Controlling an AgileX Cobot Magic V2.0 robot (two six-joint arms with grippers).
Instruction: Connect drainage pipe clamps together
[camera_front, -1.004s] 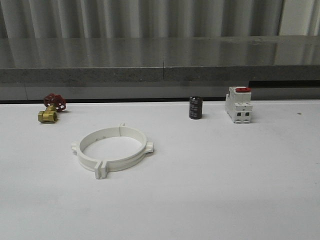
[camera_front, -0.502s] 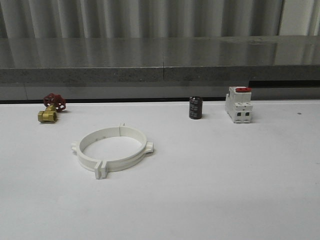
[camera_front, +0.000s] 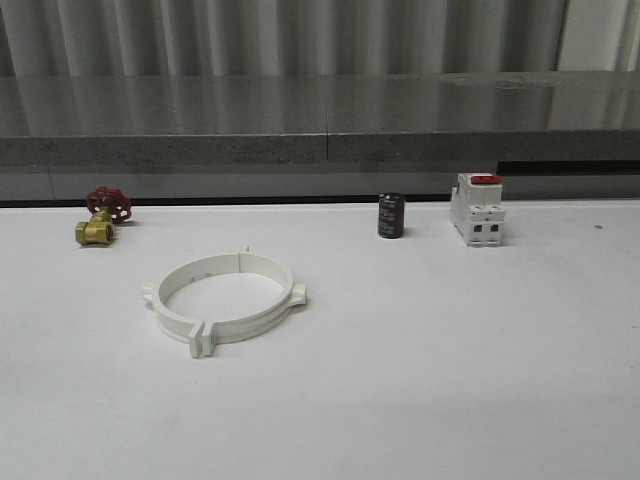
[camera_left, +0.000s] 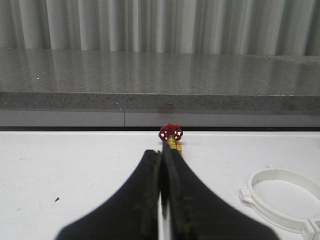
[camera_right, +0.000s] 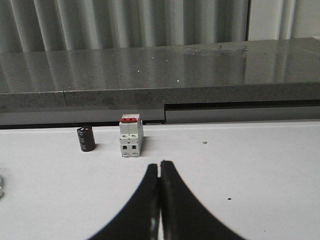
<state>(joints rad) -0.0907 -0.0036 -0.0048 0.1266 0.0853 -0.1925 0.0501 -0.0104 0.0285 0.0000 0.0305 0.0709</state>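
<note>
The two white drainage pipe clamps (camera_front: 222, 300) lie flat on the white table, left of centre, their end flanges meeting so that they form one wide ring. Part of that ring (camera_left: 280, 197) appears in the left wrist view, off to the side of my left gripper (camera_left: 161, 152). The left gripper is shut with nothing between its black fingers, well short of the ring. My right gripper (camera_right: 159, 166) is shut and empty too, held over bare table some way before the white breaker.
A brass valve with a red handwheel (camera_front: 101, 216) sits at the far left. A black cylinder (camera_front: 391, 216) and a white breaker with a red top (camera_front: 477, 210) stand at the back right. A grey ledge (camera_front: 320, 140) runs behind the table.
</note>
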